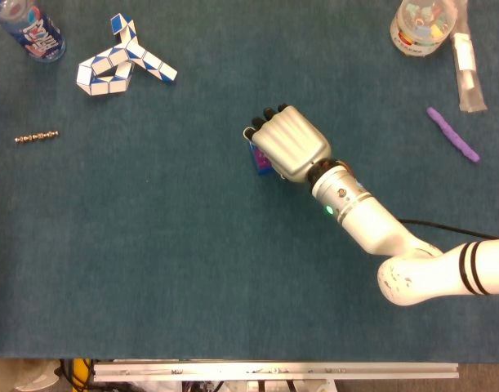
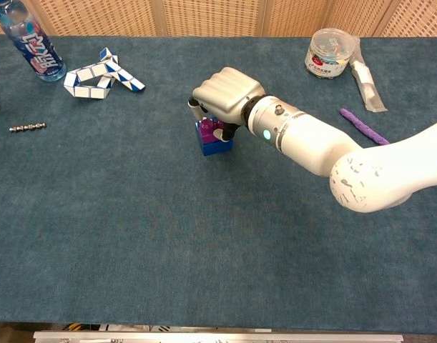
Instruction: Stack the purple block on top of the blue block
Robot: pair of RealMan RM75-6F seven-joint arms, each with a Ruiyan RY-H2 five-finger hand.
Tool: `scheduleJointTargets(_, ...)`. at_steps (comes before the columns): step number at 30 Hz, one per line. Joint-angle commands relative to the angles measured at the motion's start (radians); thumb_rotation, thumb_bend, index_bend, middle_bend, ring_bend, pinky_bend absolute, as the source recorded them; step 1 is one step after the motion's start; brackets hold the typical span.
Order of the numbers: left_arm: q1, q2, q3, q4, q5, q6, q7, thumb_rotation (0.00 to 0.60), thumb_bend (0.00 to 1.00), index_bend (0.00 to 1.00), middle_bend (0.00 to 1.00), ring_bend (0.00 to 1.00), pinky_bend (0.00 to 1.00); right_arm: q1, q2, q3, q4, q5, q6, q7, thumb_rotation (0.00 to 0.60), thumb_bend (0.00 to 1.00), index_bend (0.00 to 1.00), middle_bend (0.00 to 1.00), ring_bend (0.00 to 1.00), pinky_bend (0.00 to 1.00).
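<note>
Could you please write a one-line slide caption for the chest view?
Right robot hand holds the purple block on the blue block on the teal table.

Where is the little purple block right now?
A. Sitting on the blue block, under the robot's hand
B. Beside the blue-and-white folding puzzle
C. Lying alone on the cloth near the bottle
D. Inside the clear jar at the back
A. In the chest view the purple block sits on the blue block, with the right hand closed over it.
</note>
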Motion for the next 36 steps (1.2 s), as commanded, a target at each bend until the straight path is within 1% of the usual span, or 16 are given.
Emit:
scheduleJointTargets(1,0.0,0.0,0.0,0.0,0.0,-0.001,-0.001,0.6,0.17,0.2,0.18,0.19,0.31,-0.001,0.0,0.001,0.001,-0.003,0.002,0.004,0.6,0.3,0.39,0.36,0.29,0.38)
scheduleJointTargets(7,0.002,0.003,0.0,-0.001,0.0,0.003,-0.004,0.6,0.17,0.2,0.18,0.19,0.31,-0.011,0.023,0.01,-0.022,-0.022,0.012,0.03,0.6,0.29,0.38,0.35,0.27,0.36)
scheduleJointTargets(10,0.005,0.003,-0.002,0.0,-0.002,0.006,-0.008,0.6,0.17,0.2,0.18,0.19,0.31,-0.03,0.05,0.01,-0.052,-0.067,0.017,0.077,0.6,0.29,0.37,0.35,0.26,0.36)
scheduleJointTargets(12,0.004,0.003,-0.002,0.0,-0.004,0.005,-0.008,0.6,0.17,0.2,0.18,0.19,0.31,-0.043,0.071,0.004,-0.068,-0.101,0.015,0.107,0.6,0.29,0.34,0.33,0.25,0.34)
scheduleJointTargets(15,0.004,0.001,-0.002,-0.001,-0.003,0.004,-0.007,0.6,0.17,0.2,0.18,0.19,0.31,-0.057,0.098,-0.006,-0.082,-0.14,-0.002,0.148,0.6,0.3,0.23,0.27,0.2,0.28)
scheduleJointTargets(17,0.003,0.001,-0.001,-0.003,-0.001,0.004,-0.005,0.6,0.17,0.2,0.18,0.19,0.31,-0.064,0.111,-0.011,-0.085,-0.162,-0.02,0.178,0.6,0.3,0.16,0.21,0.16,0.23)
scheduleJointTargets(22,0.005,0.002,-0.001,-0.011,-0.002,0.005,-0.001,0.6,0.17,0.2,0.18,0.19,0.31,-0.069,0.127,-0.018,-0.077,-0.167,-0.069,0.226,0.6,0.33,0.01,0.05,0.01,0.03)
scheduleJointTargets(24,0.005,0.004,-0.001,-0.014,-0.004,0.003,0.001,0.6,0.17,0.2,0.18,0.19,0.31,-0.069,0.129,-0.017,-0.072,-0.16,-0.096,0.25,0.6,0.33,0.0,0.02,0.0,0.0)
scheduleJointTargets(27,0.006,0.005,0.0,-0.017,-0.006,0.002,0.003,0.6,0.17,0.2,0.18,0.19,0.31,-0.063,0.128,-0.015,-0.058,-0.151,-0.137,0.279,0.599,0.31,0.0,0.0,0.0,0.0)
scheduleJointTargets(28,0.006,0.006,0.0,-0.018,-0.007,0.002,0.003,0.6,0.17,0.2,0.18,0.19,0.31,-0.062,0.125,-0.014,-0.052,-0.152,-0.145,0.29,0.589,0.3,0.0,0.0,0.0,0.0)
scheduleJointTargets(30,0.007,0.006,0.0,-0.02,-0.01,0.001,0.003,0.6,0.17,0.2,0.18,0.19,0.31,-0.064,0.112,-0.006,-0.037,-0.16,-0.156,0.324,0.547,0.26,0.0,0.0,0.0,0.0)
scheduleJointTargets(31,0.008,0.007,0.0,-0.021,-0.011,0.001,0.002,0.6,0.17,0.2,0.18,0.19,0.31,-0.065,0.108,-0.005,-0.03,-0.166,-0.164,0.339,0.512,0.23,0.0,0.0,0.0,0.0)
scheduleJointTargets(32,0.008,0.008,0.0,-0.021,-0.012,0.001,0.001,0.6,0.17,0.2,0.18,0.19,0.31,-0.067,0.103,-0.003,-0.023,-0.175,-0.167,0.353,0.489,0.2,0.0,0.0,0.0,0.0)
scheduleJointTargets(36,0.011,0.008,-0.002,-0.021,-0.018,0.002,-0.006,0.6,0.17,0.2,0.18,0.19,0.31,-0.077,0.079,-0.012,0.02,-0.234,-0.155,0.382,0.443,0.12,0.0,0.0,0.0,0.0)
